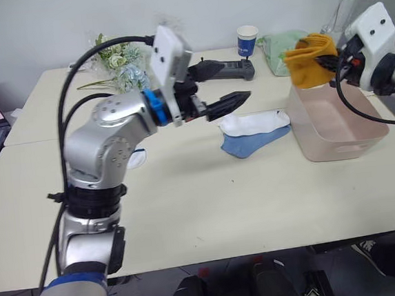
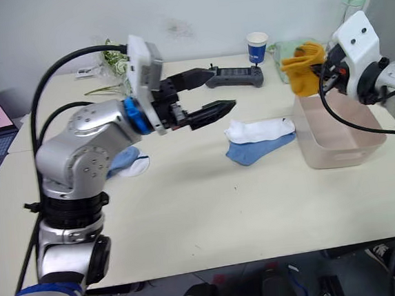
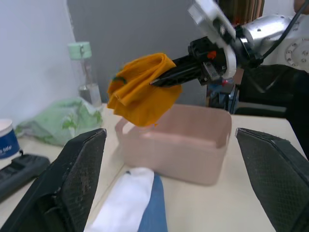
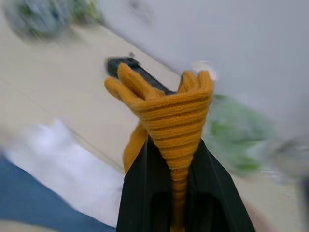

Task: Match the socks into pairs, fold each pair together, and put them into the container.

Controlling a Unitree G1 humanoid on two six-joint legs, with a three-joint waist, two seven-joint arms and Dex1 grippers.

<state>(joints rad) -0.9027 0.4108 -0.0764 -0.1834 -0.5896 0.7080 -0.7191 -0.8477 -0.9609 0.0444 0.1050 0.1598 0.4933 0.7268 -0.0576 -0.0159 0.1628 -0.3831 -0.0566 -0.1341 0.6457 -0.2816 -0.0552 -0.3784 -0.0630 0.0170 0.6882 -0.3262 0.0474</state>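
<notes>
Two socks, white (image 1: 254, 123) over blue (image 1: 252, 143), lie on the surface (image 1: 209, 202) beside the basket (image 1: 334, 125). Above its far rim, the right claw (image 3: 157, 82) pinches folded orange socks (image 1: 309, 60); the left wrist view shows their green stripe. Left claw (image 1: 237, 82) gapes empty.

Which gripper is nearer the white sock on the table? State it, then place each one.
Left. The left gripper hovers open high above and beside the white sock. The right gripper is farther off, over the pink basket, shut on the mustard-orange socks.
</notes>
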